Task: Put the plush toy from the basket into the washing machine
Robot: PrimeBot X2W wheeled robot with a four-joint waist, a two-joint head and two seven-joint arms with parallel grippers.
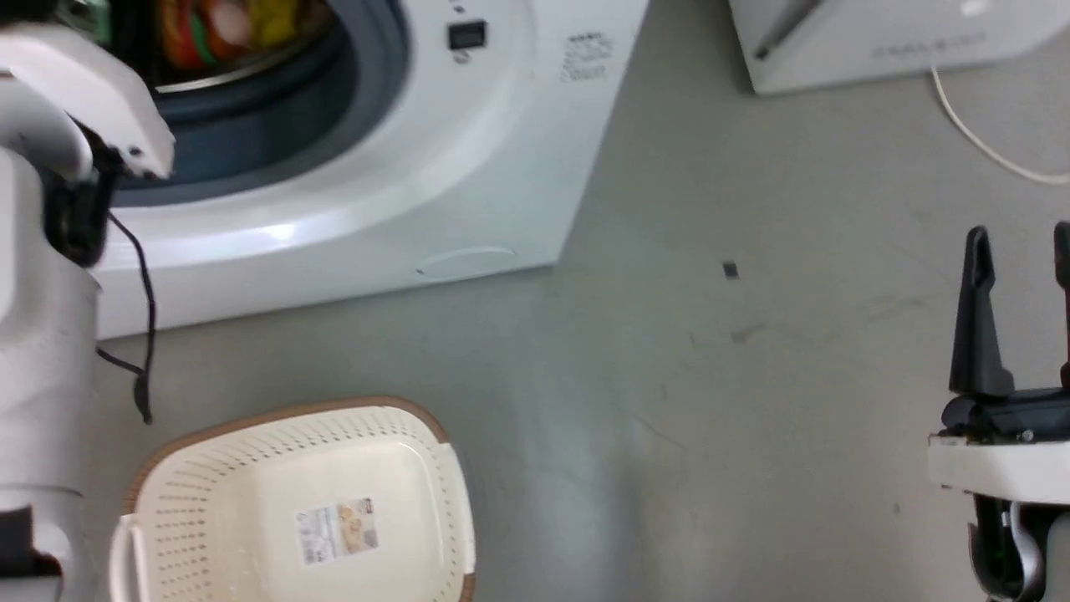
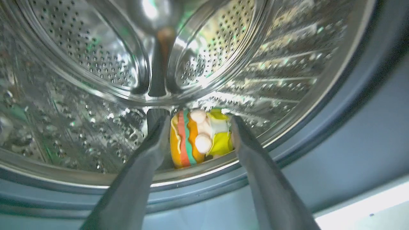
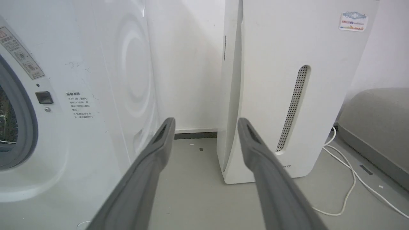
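The plush toy [image 2: 198, 137], striped yellow, orange, red and green with pale pink knobs, lies inside the steel drum [image 2: 96, 64] just behind its front lip. My left gripper [image 2: 198, 121] is open at the washing machine [image 1: 501, 167] mouth, its fingers [image 2: 147, 159] on either side of the toy and apart from it. In the head view the toy [image 1: 226, 29] shows through the grey door ring, above my pale left forearm [image 1: 50, 167]. The cream basket [image 1: 292, 502] on the floor holds nothing but its paper label. My right gripper [image 1: 1020, 251] hangs open over the floor, nothing between its fingers.
A tall white appliance [image 3: 271, 95] stands right of the washing machine [image 3: 96, 95], with a narrow gap between them. A white cable [image 3: 348, 179] trails on the floor beside it. A grey rounded object [image 3: 377, 121] sits far right. A black cable [image 1: 146, 318] hangs from my left arm.
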